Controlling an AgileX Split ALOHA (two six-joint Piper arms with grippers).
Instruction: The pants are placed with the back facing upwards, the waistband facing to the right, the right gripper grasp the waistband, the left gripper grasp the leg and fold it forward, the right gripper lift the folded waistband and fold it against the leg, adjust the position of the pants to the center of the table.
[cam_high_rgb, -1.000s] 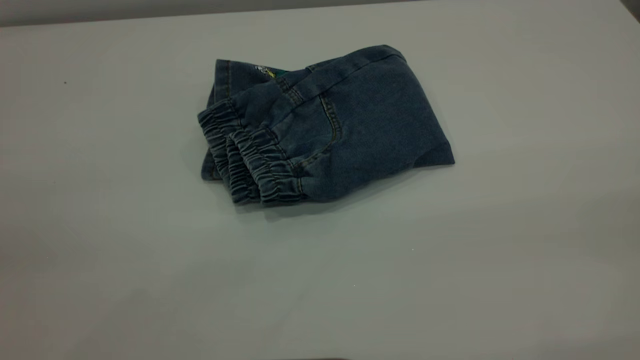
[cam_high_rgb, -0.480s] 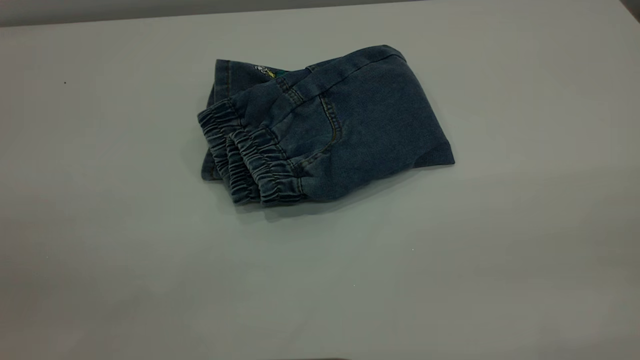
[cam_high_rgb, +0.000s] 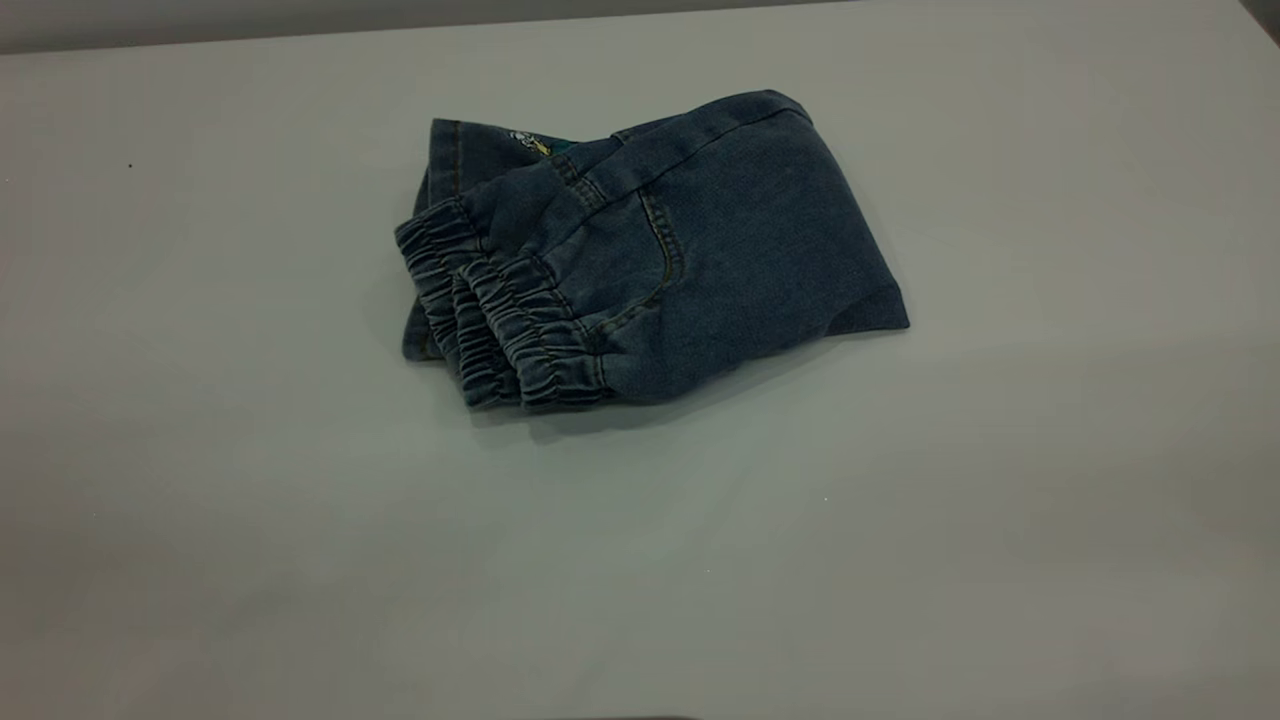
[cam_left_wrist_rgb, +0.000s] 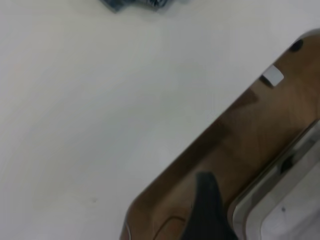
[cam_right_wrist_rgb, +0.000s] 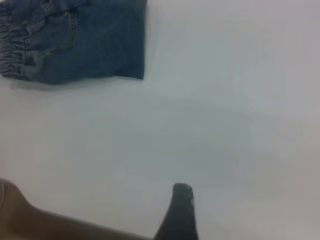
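One pair of pants lies folded into a compact bundle on the surface, toward its far half and roughly midway across in the exterior view. The waistband, gathered in doubled ruffles, sits at that view's left end of the bundle, over the leg, of which only a strip and a trace of print show at the far edge. One back pocket seam is visible on top. Both folds appear complete; the step judged in hand is the final centring, or withdrawal if placement is accepted. Neither arm appears in the exterior view. The left gripper shows one dark finger over the near edge of the surface, well apart from the pants; the right gripper likewise shows one finger, with the bundle some way off. Whether either pair of fingers is spread or pressed together cannot be told. Should centring be needed, the bundle is best drawn toward the near side by light, even pressure on the top layer, so the layers move together and the waistband fold does not spring open. Count: one garment, two grippers, one surface.
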